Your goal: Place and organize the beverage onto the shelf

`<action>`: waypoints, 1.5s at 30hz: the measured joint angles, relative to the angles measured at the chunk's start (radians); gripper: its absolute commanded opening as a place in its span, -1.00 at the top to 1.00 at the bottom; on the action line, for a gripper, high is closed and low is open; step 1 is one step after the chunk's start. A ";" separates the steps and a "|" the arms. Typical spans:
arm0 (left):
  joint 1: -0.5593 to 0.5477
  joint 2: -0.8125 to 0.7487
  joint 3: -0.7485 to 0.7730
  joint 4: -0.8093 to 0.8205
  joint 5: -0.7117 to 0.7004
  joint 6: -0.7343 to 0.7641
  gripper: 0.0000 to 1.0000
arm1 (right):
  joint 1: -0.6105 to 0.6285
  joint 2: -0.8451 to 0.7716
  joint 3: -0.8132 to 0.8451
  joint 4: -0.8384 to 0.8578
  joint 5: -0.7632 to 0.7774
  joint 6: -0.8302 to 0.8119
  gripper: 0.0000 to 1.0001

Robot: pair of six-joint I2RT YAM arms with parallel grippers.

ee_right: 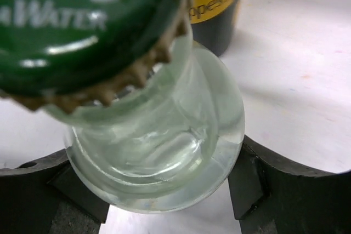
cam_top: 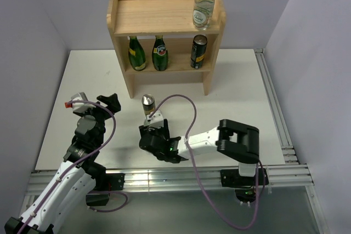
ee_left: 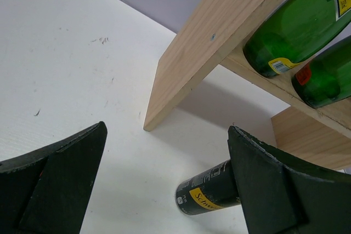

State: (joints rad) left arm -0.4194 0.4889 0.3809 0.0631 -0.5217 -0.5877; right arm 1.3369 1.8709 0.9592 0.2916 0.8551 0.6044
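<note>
The wooden shelf [cam_top: 164, 17] stands at the back. On its top board, at the right, is one clear bottle with a green cap [cam_top: 204, 4]. The lower tier holds two dark green bottles [cam_top: 136, 53] [cam_top: 159, 53] and a dark can [cam_top: 198, 51]. A second dark can [cam_top: 148, 104] stands on the table in front of the shelf. My right gripper [cam_top: 156, 138] is just in front of it, shut on the second clear bottle [ee_right: 159, 152]. That bottle is hidden under the wrist in the top view. My left gripper [cam_top: 101, 105] is open and empty, left of the can [ee_left: 211, 193].
The shelf's left side panel [ee_left: 219, 42] stands on the table ahead of my left gripper [ee_left: 164, 152]. The green bottles [ee_left: 296, 31] show behind it. Grey walls close in the table [cam_top: 241, 91] on both sides. A metal rail [cam_top: 274, 108] runs along its right edge.
</note>
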 measured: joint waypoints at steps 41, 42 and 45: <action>0.000 -0.010 -0.001 0.000 0.001 0.000 -0.99 | -0.377 0.063 1.321 -0.452 0.060 -0.775 1.00; 0.000 -0.010 -0.001 0.000 0.002 0.000 -0.99 | -0.391 0.064 1.325 -0.447 0.045 -0.769 1.00; 0.000 -0.010 -0.001 0.000 0.002 0.000 -0.99 | -0.427 0.063 1.331 -0.452 0.041 -0.761 1.00</action>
State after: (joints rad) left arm -0.4194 0.4793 0.3798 0.0628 -0.5201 -0.5877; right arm 0.9096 1.9339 2.2906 -0.1604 0.8963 -0.1570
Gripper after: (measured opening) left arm 0.994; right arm 0.749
